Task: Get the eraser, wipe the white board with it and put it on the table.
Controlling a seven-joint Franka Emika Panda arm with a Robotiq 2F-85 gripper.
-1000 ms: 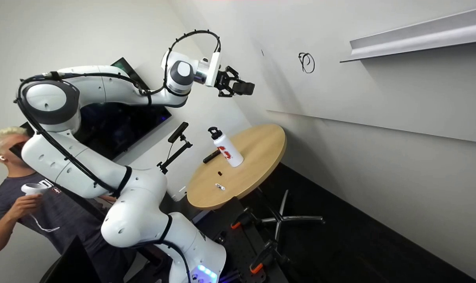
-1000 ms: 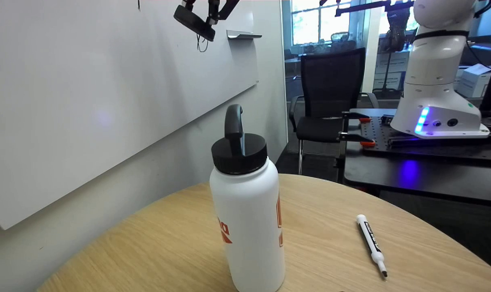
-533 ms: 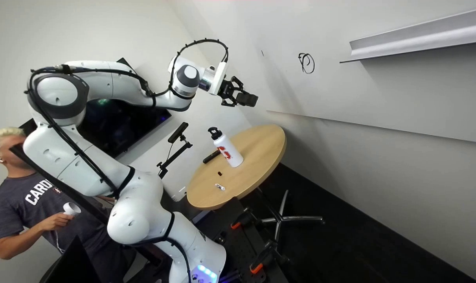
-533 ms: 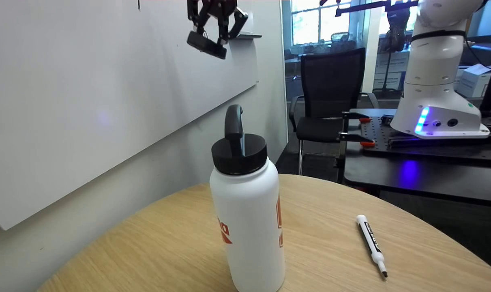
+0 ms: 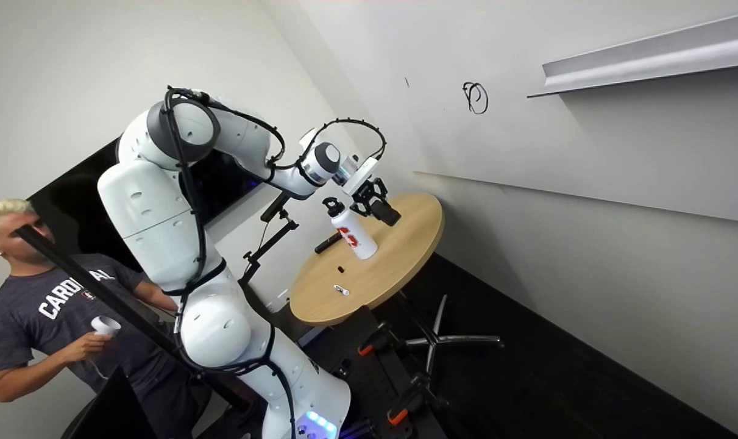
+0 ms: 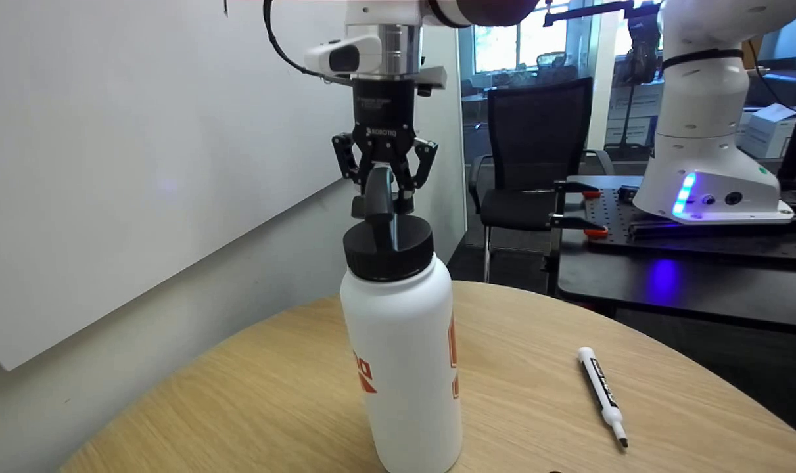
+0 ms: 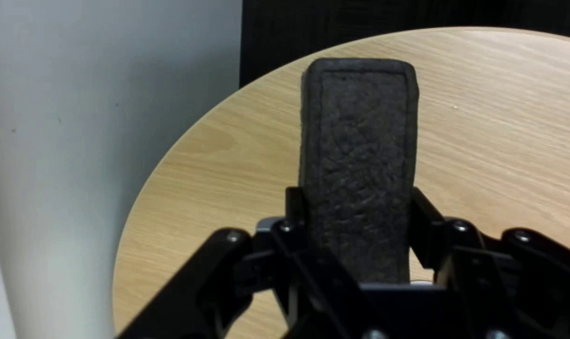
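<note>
The gripper [image 7: 357, 205] clasps the eraser [image 7: 360, 127], a dark block, between its two fingers, and the eraser reaches out beyond their tips. Below the gripper there is the round table [image 7: 209, 179], and the eraser is in the air above it. The white board [image 5: 515, 146] is beside the gripper but apart from it, and bears a black scribble [image 5: 476, 97]. Near the gripper a white bottle [image 6: 404, 355] stands upright on the table, while a marker [image 6: 602, 397] lies farther from the gripper
</note>
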